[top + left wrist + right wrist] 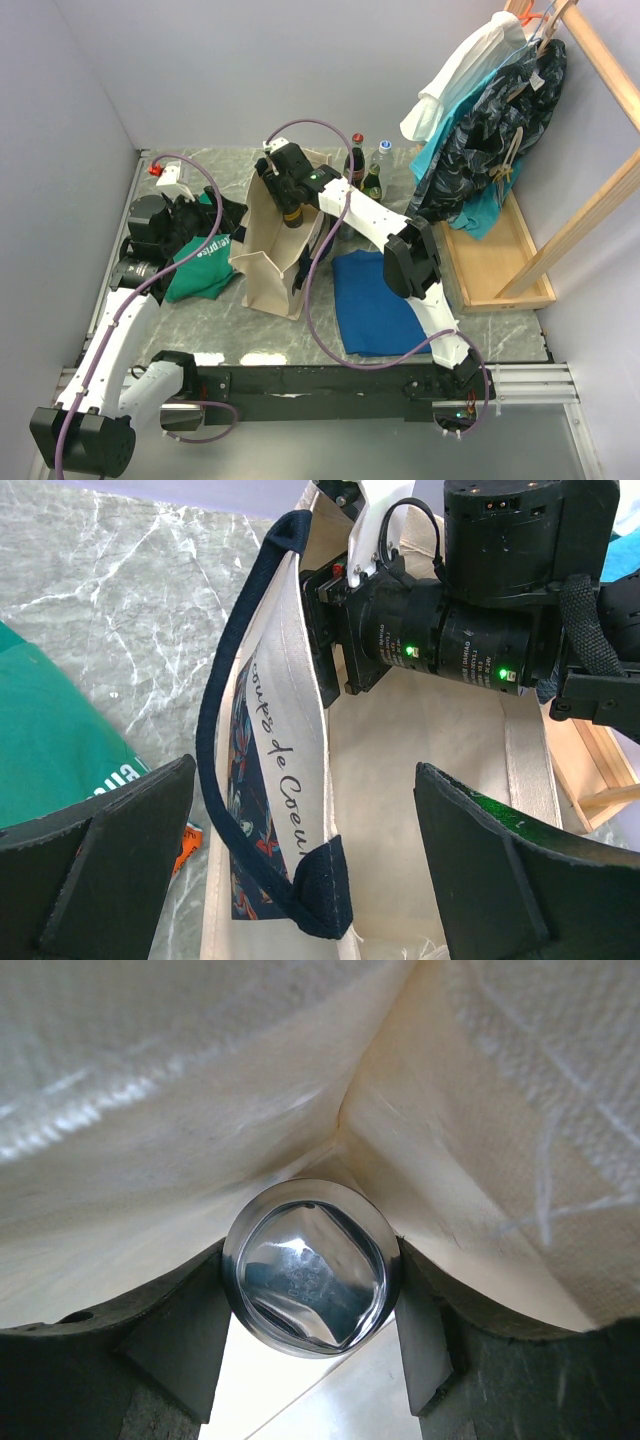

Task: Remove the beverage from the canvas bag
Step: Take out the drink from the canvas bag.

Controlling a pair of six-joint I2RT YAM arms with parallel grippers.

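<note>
Jaws spread wide, the left gripper (305, 780) hangs above a green cloth (195, 275) and the navy-edged rim of the upright canvas bag (270, 260). Sunk inside that bag, the right gripper (308, 1330) clamps the round, silvery end of the beverage (311, 1268) between its fingers (180, 1340), canvas folds all around. A blue cloth (375, 300) lies just right.
</note>
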